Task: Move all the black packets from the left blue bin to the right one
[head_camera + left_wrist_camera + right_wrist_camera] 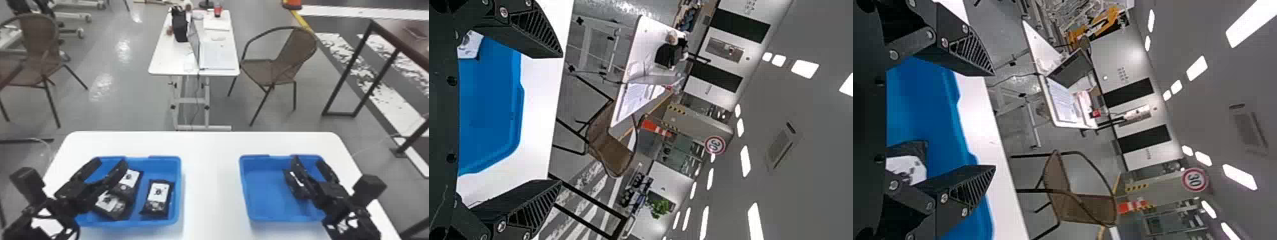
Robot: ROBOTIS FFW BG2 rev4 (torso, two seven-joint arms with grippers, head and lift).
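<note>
**Jaws spread wide on your left gripper [110, 162] and your right gripper [307, 160]**

Start on the left: your left gripper hangs over the left blue bin [179, 191], its jaws standing well apart. Under its farther-right jaw in the head view you have the back packet [130, 179], partly covered by that jaw, with its white label facing up. Nearer you, the front packet [112, 206] lies close against the back one, below the gripper's body and partly hidden by it. You can't tell whether either jaw touches them. The third packet [158, 198] lies to the right of those two, clear of the jaws and near the bin's right wall, label up. In the left wrist view, you see part of a packet's white label beside one finger, out of the space between the fingertips.

Across the white table [210, 178] is the right blue bin [244, 188]. Your right gripper hangs over its right part, jaws wide apart too. One black packet [292, 183] sits in that bin, just beside the left jaw in the head view and partly behind it. The right wrist view shows you its white label close by one finger, deeper in than the fingertips; whether they touch, you can't tell.
</note>
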